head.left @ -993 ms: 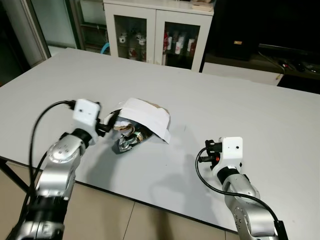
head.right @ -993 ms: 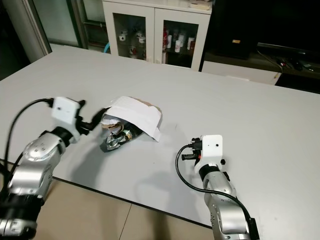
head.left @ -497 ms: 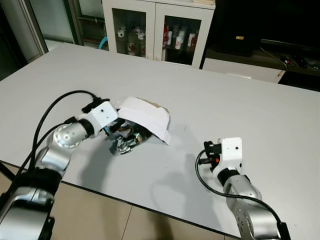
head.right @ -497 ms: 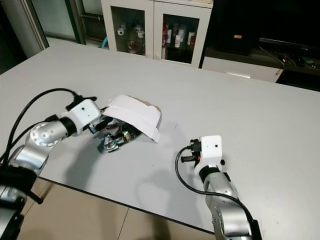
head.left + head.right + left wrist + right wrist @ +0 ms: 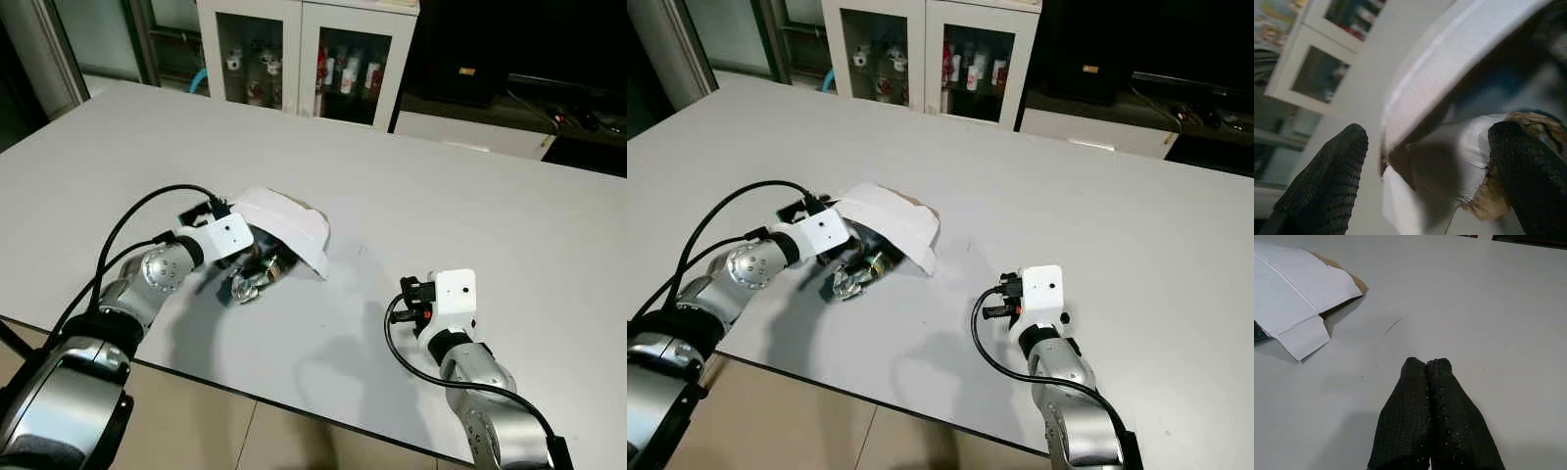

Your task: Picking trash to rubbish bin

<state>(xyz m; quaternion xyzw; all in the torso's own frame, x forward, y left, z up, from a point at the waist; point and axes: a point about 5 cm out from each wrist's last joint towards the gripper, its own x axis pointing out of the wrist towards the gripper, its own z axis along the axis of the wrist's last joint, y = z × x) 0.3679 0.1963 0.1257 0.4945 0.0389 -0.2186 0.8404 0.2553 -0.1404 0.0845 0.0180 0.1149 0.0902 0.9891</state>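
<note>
While the left silver arm reaches across the large white table (image 5: 470, 196), the left gripper (image 5: 1425, 161) is held open at the left edge of the flattened white cardboard box with a brown inner side (image 5: 289, 223). In the left wrist view its 2 black fingers (image 5: 1327, 181) stand well apart, 1 on each side of the cardboard edge, and they do not press on it. I cannot tell if a finger touches the box.

The box lies tilted like a small roof on the near left part of the table. Under it sits a crumpled bundle of shiny wrappers and brownish scraps (image 5: 253, 279), partly sticking out toward the table's near edge. What each piece is, I cannot tell. In the right wrist view 1 flap of the box (image 5: 1303, 335) lies flat on the table.

More to the right, well apart from the box, the right gripper (image 5: 1432, 369) hovers low over a bare part of the table with its 2 fingers pressed together and nothing between them.

Behind the far edge of the table stands a white cabinet with 2 glass doors (image 5: 306, 59); small bottles and jars (image 5: 343, 73) are on its shelves.
</note>
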